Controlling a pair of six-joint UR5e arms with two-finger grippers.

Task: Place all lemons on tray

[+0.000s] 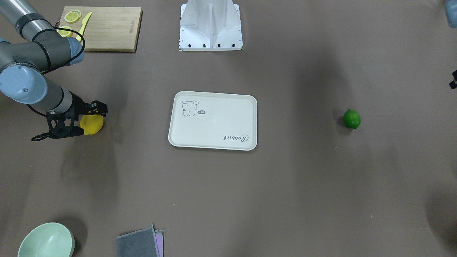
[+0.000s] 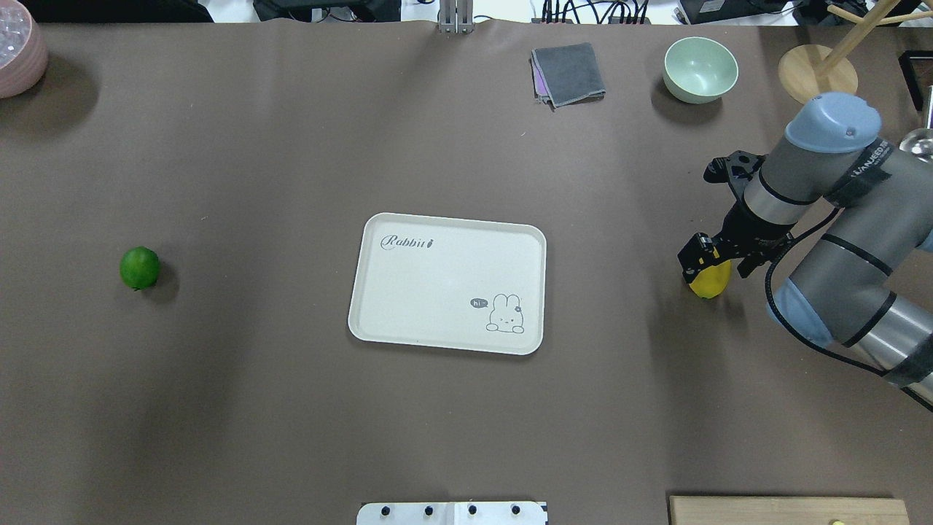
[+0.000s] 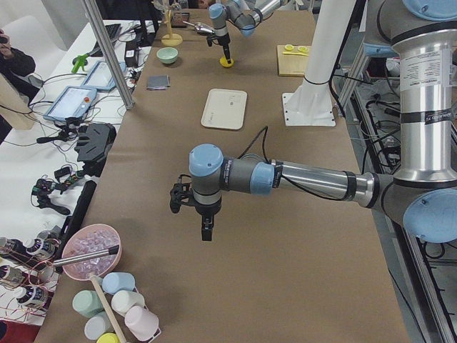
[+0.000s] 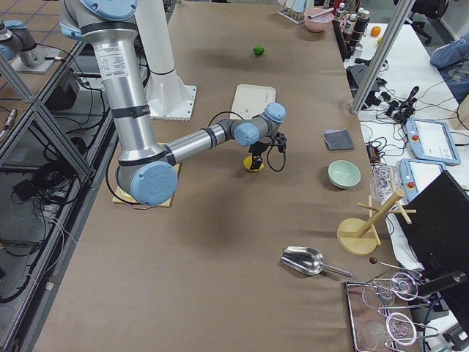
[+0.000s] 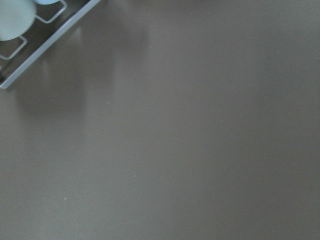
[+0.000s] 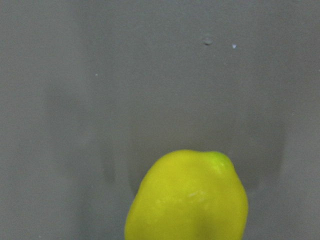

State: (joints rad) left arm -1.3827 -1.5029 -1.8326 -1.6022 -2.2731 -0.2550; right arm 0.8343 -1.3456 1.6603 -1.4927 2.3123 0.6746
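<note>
The bright yellow lemon (image 1: pixel 93 125) lies on the brown table on the robot's right, well apart from the tray; it also shows in the overhead view (image 2: pixel 711 283) and fills the bottom of the right wrist view (image 6: pixel 187 200). My right gripper (image 2: pixel 713 257) is down over it, open, with a finger on either side of it. The green lemon (image 2: pixel 139 267) lies alone on the robot's left side (image 1: pixel 352 119). The cream tray (image 2: pixel 408 292) sits empty at the table's middle (image 1: pixel 214 139). My left gripper (image 3: pixel 205 230) hangs above bare table near the left end; I cannot tell its state.
A wooden cutting board (image 1: pixel 114 30) with lemon slices (image 1: pixel 73 16) and a yellow knife lies near the robot's right side. A pale green bowl (image 2: pixel 700 69) and a folded grey cloth (image 2: pixel 569 73) sit at the far edge. A pink bowl (image 2: pixel 18 55) is at the far left corner.
</note>
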